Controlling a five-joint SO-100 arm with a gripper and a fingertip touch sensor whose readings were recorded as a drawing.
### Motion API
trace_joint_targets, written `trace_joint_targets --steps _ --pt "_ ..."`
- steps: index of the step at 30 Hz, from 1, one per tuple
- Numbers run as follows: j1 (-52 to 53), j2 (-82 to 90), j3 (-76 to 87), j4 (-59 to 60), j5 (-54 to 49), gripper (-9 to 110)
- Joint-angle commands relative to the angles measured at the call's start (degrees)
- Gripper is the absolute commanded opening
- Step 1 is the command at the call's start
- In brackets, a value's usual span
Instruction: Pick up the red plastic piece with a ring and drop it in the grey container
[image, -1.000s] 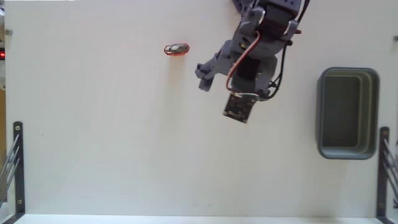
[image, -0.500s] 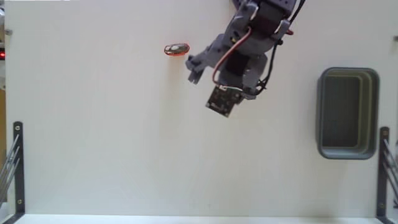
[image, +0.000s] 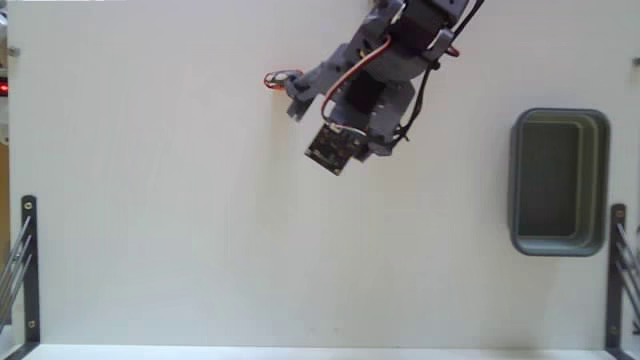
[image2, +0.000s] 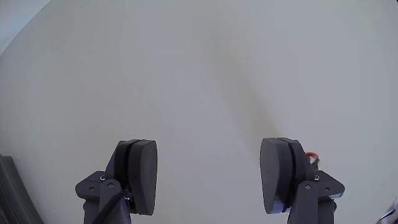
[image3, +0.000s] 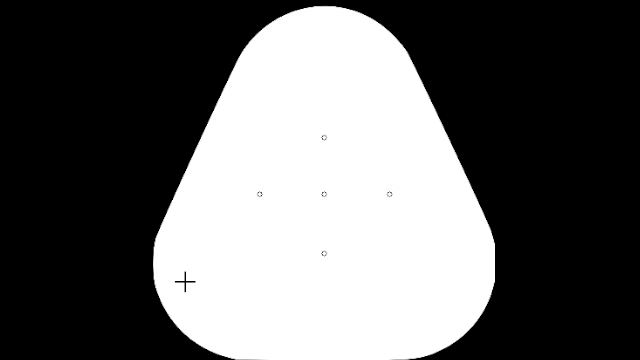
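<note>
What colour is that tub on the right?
Dark grey; the grey container shows best in the fixed view.

Orange-red piece – dark grey container – white table.

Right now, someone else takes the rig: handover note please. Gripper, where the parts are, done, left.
Gripper: open, holding nothing, fingers spread wide in the wrist view.
Red piece: lies on the white table, upper middle of the fixed view, partly hidden behind the arm. In the wrist view only a sliver shows beside the right finger, so it is not between the fingers.
Grey container: at the right edge of the fixed view, looks empty.
Done: nothing picked up.
Left: line up, grasp, carry, drop.
</note>
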Motion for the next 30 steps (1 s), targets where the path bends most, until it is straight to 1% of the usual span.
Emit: trace_joint_targets --steps 1,30 --pt "2.4 2.2 0.2 1.1 0.3 110" --pt "14.9 2.2 0.2 1.1 0.3 110"
